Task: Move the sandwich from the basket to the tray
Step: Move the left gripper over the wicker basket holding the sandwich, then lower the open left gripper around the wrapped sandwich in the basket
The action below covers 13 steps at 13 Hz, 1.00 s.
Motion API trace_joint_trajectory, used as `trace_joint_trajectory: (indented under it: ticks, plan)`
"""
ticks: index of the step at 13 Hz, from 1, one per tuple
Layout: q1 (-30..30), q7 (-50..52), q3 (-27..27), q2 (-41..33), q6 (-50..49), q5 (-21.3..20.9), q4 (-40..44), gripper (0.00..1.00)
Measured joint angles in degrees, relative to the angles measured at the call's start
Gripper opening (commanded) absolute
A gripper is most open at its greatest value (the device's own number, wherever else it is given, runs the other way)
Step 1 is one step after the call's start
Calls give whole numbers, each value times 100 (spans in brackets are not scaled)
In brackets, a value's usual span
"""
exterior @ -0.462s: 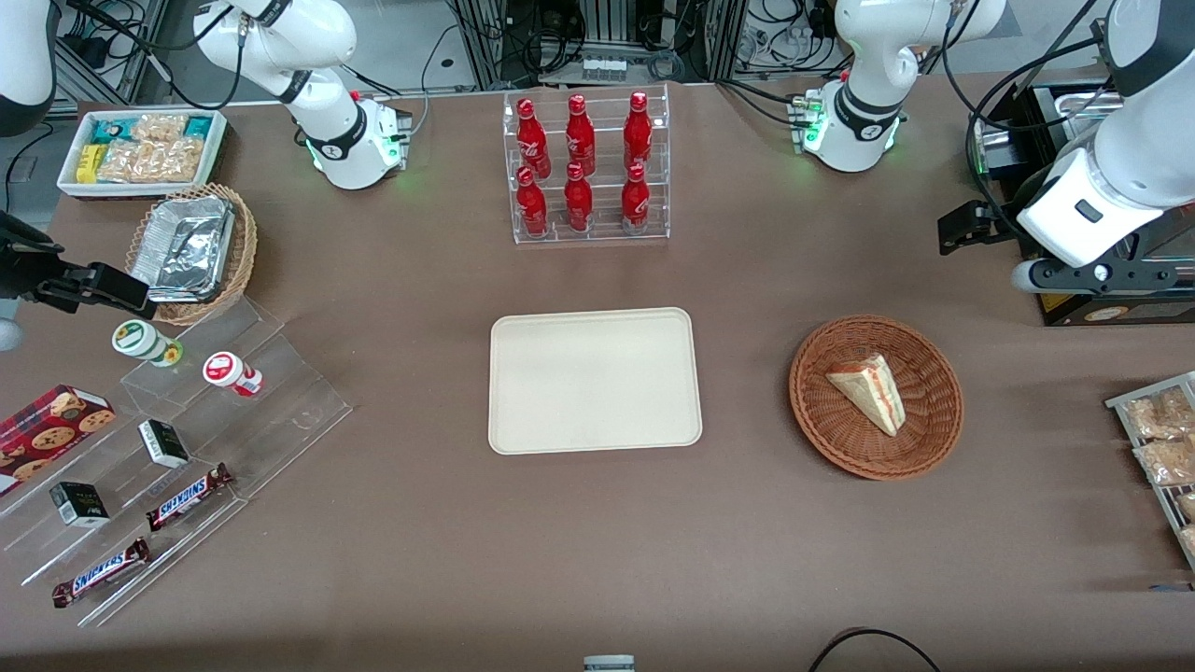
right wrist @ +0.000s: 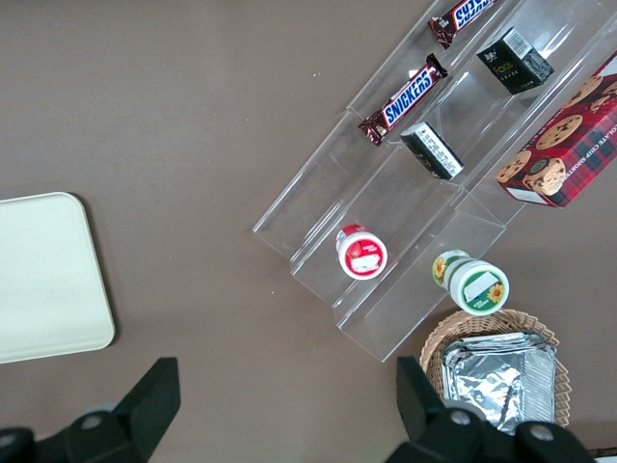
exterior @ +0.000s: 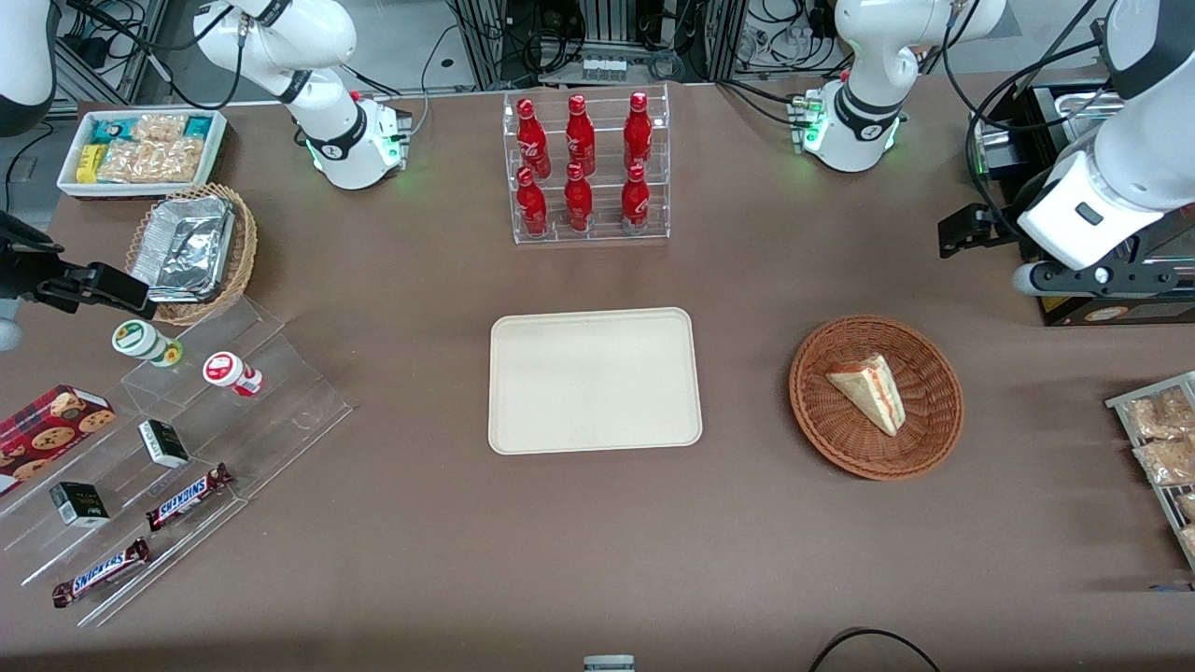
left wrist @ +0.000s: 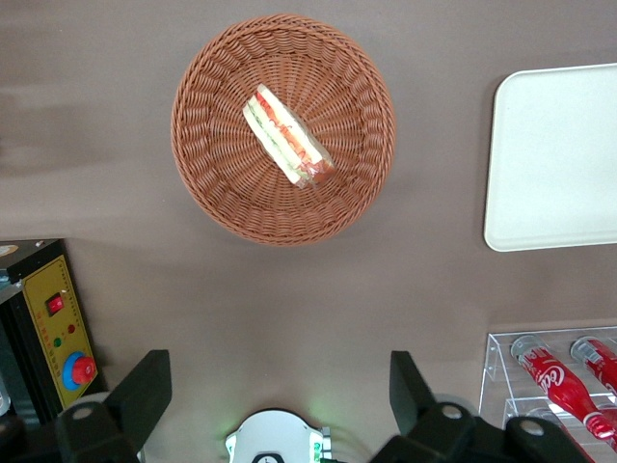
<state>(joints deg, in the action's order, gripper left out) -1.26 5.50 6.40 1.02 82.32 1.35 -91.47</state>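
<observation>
From the front, the sandwich point(exterior: 869, 389) lies in the basket point(exterior: 876, 399), which sits toward the working arm's end of the table, well apart from the bare tray point(exterior: 595, 381). The wrist camera shows the gripper point(left wrist: 275, 391) high above the table, fingers point(left wrist: 145, 394) spread wide, holding nothing, near the basket point(left wrist: 283, 128) with the sandwich point(left wrist: 287, 136).

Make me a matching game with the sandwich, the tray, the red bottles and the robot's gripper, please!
Things:
1. sandwich
2. tray
3. red bottles
4. gripper

Descriptions:
A. standing in a clear rack
B. open, high above the table
C. lying in the basket
D. flat, cream-coloured, nothing on it

Pairs: 1-C, 2-D, 3-A, 4-B
</observation>
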Motion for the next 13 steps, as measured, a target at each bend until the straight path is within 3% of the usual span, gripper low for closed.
trace_joint_trajectory:
  ticks: [13]
  plan:
    - [-1,0,0,67,3408,-8,-2648,100]
